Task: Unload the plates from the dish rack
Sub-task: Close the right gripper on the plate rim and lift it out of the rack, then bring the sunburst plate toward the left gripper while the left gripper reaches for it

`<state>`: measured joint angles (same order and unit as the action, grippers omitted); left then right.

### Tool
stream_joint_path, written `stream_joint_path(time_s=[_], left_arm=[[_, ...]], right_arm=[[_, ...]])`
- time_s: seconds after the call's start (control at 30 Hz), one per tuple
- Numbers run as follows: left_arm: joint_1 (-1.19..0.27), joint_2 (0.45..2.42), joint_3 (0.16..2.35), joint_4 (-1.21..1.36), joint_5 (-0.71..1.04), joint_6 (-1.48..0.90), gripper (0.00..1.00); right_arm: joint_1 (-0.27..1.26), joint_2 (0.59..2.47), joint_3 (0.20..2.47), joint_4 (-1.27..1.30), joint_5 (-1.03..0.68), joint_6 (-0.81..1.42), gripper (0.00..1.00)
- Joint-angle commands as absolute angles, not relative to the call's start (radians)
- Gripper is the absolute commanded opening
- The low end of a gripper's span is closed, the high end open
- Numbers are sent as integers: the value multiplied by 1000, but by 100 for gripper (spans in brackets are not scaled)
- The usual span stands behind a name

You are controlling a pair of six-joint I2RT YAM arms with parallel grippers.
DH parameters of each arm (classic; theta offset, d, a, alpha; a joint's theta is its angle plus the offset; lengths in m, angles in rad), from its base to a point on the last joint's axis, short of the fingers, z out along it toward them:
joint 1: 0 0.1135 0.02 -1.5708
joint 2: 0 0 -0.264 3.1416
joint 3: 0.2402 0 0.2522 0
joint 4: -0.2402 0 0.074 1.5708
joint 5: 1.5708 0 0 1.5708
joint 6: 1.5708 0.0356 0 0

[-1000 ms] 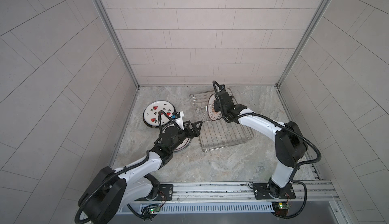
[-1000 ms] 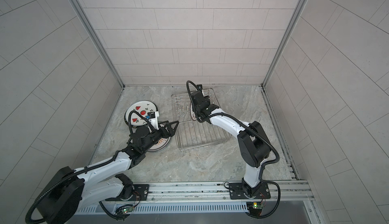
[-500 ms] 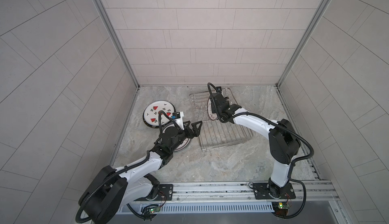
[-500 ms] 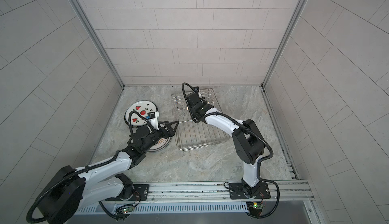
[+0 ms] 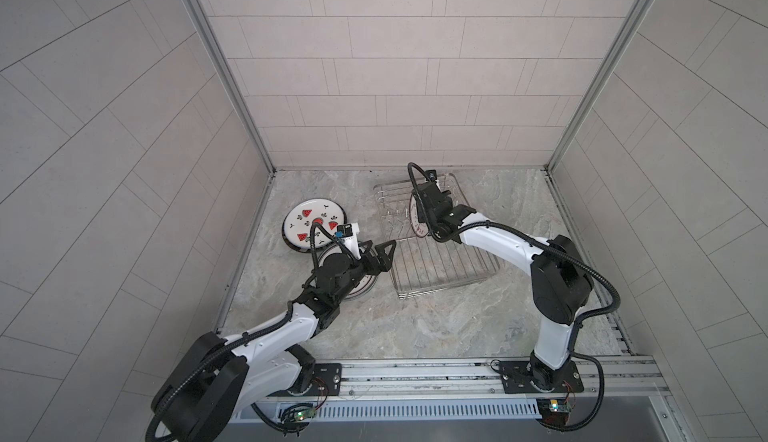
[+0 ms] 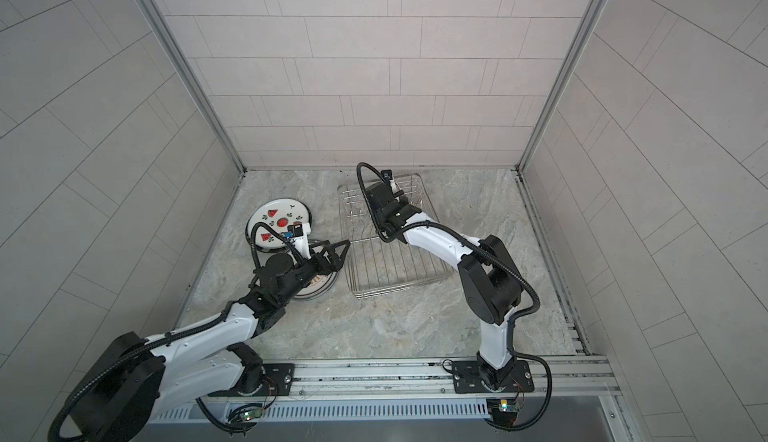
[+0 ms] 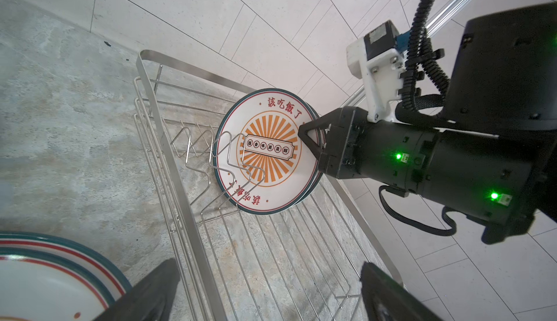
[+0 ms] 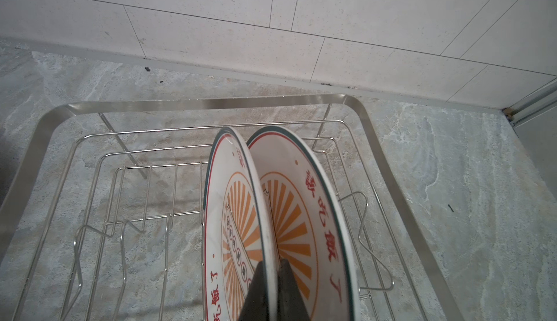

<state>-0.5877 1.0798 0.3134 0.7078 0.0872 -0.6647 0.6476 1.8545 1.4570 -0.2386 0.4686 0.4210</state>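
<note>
– Over at the left of the marble floor (image 5: 436, 336), the watermelon plate (image 5: 313, 224) is lying flat and face up. In both top views your left arm's wrist camera is covering its near edge.

– Just right of it, a second plate (image 6: 319, 290) is lying flat too, mostly hiding under your left arm. What is your left gripper (image 5: 384, 256) doing?

– It is hanging spread wide with nothing between its fingers, above that second plate's edge and just beside the dish rack (image 5: 440, 271). Your left wrist view is showing both fingertips well apart, with the rack's rods between them.

– Moving right, the dish rack is sitting on the floor with its far end close to the back wall. Two sunburst plates are standing on edge among its prongs (image 7: 193, 144), in the rack's far half.

– Your right gripper (image 8: 271, 274) is reaching in from the right and pinching the rim of the front sunburst plate (image 8: 232, 220), the one facing your left arm, with one finger on each face.

– The rear sunburst plate (image 8: 301, 202) is leaning just behind it, their top rims nearly touching, and you are not gripping that one.

– Whether the pinched plate is resting on the rods or hanging clear of them, you cannot tell from these views.
</note>
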Motion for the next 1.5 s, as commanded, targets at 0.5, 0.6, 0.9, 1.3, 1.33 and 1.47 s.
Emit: stream_joint_path(time_s=[0.5,0.6,0.9,1.3,1.33,1.47], left_arm=[[-593,1015,272,790,124,-652,100],[-593,985,270,782,153,-634,100],[-593,913,268,721,168,-622,100],[-598,1019,346,817,345,-661,100],[-599,1027,354,820,356,-665,100],[-601,1043,353,878,388,-681,100]], right_arm=[[699,1510,1315,-141,550,341,4],[699,1434,1257,-122,478,339,4],[647,1202,1067,-102,206,377,4],[410,1024,877,27,-401,461,4],[392,1024,867,42,-434,474,4],[309,1034,820,160,-612,565,4]])
